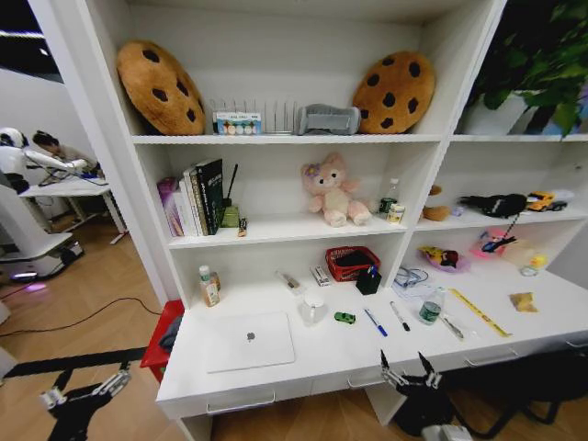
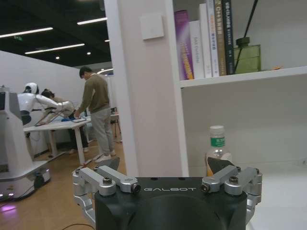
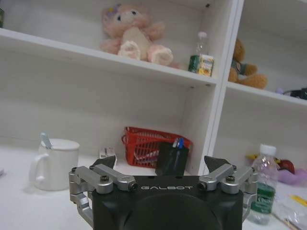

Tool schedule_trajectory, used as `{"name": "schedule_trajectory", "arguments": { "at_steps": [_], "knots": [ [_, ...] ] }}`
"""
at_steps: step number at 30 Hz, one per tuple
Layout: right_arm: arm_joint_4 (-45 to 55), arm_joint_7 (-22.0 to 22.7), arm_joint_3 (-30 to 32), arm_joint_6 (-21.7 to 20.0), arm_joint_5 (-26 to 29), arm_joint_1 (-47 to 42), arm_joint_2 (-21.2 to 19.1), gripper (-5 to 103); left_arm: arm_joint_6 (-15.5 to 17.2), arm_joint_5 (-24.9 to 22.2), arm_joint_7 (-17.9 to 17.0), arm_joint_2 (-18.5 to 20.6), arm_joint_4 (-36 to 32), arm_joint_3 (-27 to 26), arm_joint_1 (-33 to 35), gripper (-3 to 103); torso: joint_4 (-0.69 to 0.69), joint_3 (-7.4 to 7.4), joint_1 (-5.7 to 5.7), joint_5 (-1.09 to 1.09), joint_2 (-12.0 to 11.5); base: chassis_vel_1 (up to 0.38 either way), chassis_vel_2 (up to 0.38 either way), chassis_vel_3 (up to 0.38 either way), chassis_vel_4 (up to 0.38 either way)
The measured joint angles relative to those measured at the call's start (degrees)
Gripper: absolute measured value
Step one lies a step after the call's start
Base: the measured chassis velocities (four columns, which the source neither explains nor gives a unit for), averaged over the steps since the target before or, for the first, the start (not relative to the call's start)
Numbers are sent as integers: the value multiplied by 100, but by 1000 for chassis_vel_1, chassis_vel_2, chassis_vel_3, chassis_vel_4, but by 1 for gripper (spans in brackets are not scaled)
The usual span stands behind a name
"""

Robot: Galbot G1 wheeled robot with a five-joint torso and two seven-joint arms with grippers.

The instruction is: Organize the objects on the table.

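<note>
On the white table (image 1: pixel 331 356) lie a silver laptop (image 1: pixel 248 340), a white mug (image 1: pixel 313 307), a tiny green toy car (image 1: pixel 344 318), a blue pen (image 1: pixel 375 322), a black pen (image 1: pixel 400 316), a green-labelled bottle (image 1: pixel 430 306), a yellow ruler (image 1: pixel 479 312) and a tan scrap (image 1: pixel 524 301). My left gripper (image 1: pixel 84 390) hangs open, higher than the table top and left of the table over the floor. My right gripper (image 1: pixel 411 372) is open in front of the table's front edge, higher than its top, empty. The right wrist view has the mug (image 3: pixel 53 163) and bottle (image 3: pixel 261 184) beyond the open right gripper (image 3: pixel 161 162).
A red basket (image 1: pixel 352 263) and a black pen holder (image 1: pixel 368 279) stand at the back of the table, and an orange-labelled bottle (image 1: pixel 209 286) at its back left. Shelves above hold books (image 1: pixel 195 196), a pink plush (image 1: pixel 332 190) and cookie cushions (image 1: pixel 162 86). Wooden floor lies to the left.
</note>
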Motion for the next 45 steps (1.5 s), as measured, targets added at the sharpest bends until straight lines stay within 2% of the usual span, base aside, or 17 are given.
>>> {"name": "schedule_trajectory", "arguments": {
  "at_steps": [2, 8, 12, 15, 16, 18, 19, 22, 23, 26, 27, 29, 32, 37, 41, 42, 45],
  "knots": [
    [251, -208, 40, 191, -129, -29, -138, 100, -1, 271, 86, -15, -97, 339, -52, 100, 0, 0, 1, -1, -1, 0, 0, 0, 0],
    [653, -324, 163, 101, 153, -152, -427, 100, 12, 290, 86, 2, -98, 366, -71, 100, 0, 0, 1, -1, 0, 0, 0, 0, 0],
    [700, -439, 387, -119, 724, -213, -751, 100, 14, 288, 85, 11, -97, 367, -77, 100, -1, 0, 1, -1, 0, 0, 0, 0, 0],
    [227, -1024, 847, -362, 1626, 24, -1304, 100, 16, 283, 84, 19, -90, 367, -81, 100, -1, 0, 1, 0, 0, 0, 0, 0, 0],
    [227, -1024, 847, -362, 1626, 24, -1304, 100, 16, 283, 84, 19, -90, 367, -81, 100, -1, 0, 1, 0, 0, 0, 0, 0, 0],
    [-347, -1759, 991, -562, 2225, 455, -1788, 100, 17, 277, 82, 22, -85, 367, -83, 100, -1, 0, 1, 0, -1, 0, 0, 0, 0],
    [-347, -1759, 991, -562, 2225, 455, -1788, 100, 17, 277, 82, 22, -85, 367, -83, 100, -1, 0, 1, 0, -1, 0, 0, 0, 0],
    [-1316, -3107, 683, -770, 2734, 1480, -2443, 100, 19, 273, 81, 25, -82, 367, -85, 100, 1, 1, 2, 1, -2, 0, 0, 0, 0],
    [-1316, -3107, 683, -770, 2734, 1480, -2443, 100, 19, 273, 81, 25, -82, 367, -85, 100, 1, 1, 2, 1, -2, 0, 0, 0, 0],
    [-2190, -4369, 345, -879, 2895, 2255, -2876, 100, 20, 270, 79, 26, -79, 367, -86, 100, 2, 2, 3, 0, -2, 0, 0, 0, 0],
    [-2190, -4369, 345, -879, 2895, 2255, -2876, 100, 20, 270, 79, 26, -79, 367, -86, 100, 2, 2, 3, 0, -2, 0, 0, 0, 0],
    [-2929, -5192, -97, -946, 3048, 2875, -3115, 97, 21, 269, 79, 29, -76, 367, -87, 100, 0, 1, 2, -2, -1, 0, 0, 0, 0],
    [-3531, -5716, -575, -921, 3015, 3454, -3176, 95, 23, 268, 78, 29, -74, 367, -87, 100, -1, 1, 2, 2, -2, 0, 0, 0, 0],
    [-4349, -6194, -1372, -736, 2807, 4472, -3025, 91, 23, 266, 77, 31, -73, 368, -87, 100, 0, 1, 2, -1, -2, 0, 0, 0, 0],
    [-4766, -6192, -1784, -605, 2667, 4915, -2868, 96, 23, 265, 76, 31, -71, 368, -87, 100, 1, 1, 2, -3, -1, 0, 0, 0, 0],
    [-5094, -6125, -2119, -518, 2532, 5229, -2706, 90, 23, 264, 75, 32, -70, 367, -87, 100, 0, 1, 2, 1, -2, 0, 0, 0, 0],
    [-5350, -6062, -2417, -500, 2455, 5496, -2550, 97, 23, 263, 75, 33, -69, 367, -87, 100, 1, 0, 2, -2, -1, 0, 0, 0, 0]
  ]
}}
